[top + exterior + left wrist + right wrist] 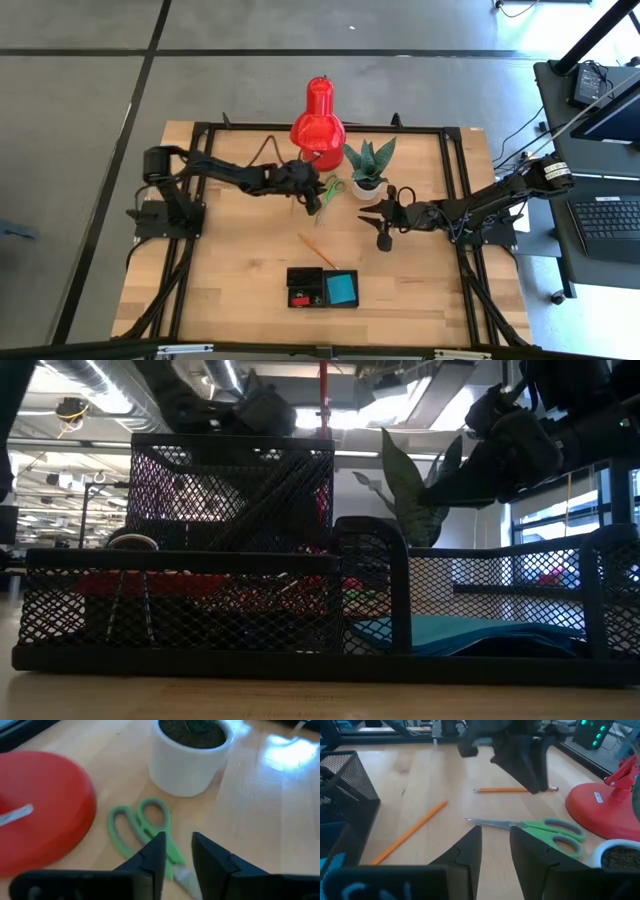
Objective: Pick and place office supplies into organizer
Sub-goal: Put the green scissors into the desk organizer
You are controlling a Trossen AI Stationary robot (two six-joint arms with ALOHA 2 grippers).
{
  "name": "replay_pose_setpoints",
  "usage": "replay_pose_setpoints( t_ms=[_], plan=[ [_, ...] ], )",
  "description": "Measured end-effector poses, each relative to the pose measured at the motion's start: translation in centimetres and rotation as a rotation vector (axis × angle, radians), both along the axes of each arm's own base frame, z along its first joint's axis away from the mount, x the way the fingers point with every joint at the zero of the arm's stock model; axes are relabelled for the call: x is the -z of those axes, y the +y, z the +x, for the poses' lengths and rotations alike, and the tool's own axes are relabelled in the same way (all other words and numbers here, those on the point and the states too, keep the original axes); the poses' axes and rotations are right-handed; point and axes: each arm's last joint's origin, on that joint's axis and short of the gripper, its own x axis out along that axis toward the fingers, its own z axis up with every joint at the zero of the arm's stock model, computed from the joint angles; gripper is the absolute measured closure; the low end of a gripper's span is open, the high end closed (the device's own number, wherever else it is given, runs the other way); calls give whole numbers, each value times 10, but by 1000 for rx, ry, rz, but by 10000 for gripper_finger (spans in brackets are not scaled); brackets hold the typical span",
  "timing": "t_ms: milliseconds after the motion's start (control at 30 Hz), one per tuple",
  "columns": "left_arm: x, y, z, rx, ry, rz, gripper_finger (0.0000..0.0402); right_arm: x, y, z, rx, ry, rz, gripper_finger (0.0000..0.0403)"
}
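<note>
Left arm reaches from its base at the table's left edge, stretched out toward the table's middle, forearm nearly level. Left gripper (318,196) sits at the end of that reach, pointing forward and down; its two dark fingers (152,857) stand slightly apart, a narrow gap between them, nothing gripped between the tips.

Right arm comes in from its base at the right edge, elbow bent, wrist angled down. Right gripper (384,238) hangs above the table top; fingers (465,852) parted by a narrow gap, nothing between them.

The two grippers face each other, near but not touching.
</note>
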Motion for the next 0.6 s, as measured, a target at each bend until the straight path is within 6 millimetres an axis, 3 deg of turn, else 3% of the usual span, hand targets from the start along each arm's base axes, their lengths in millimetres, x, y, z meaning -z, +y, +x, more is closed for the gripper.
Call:
replay_pose_setpoints(
  t_ms=[200, 600],
  plan=[
    [5, 10, 22, -41, 89, 27, 315, 0, 0, 0, 6, -3, 21, 298],
    [14, 18, 42, -98, 177, 120, 316, 2, 0, -1, 9, 19, 24, 298]
  ],
)
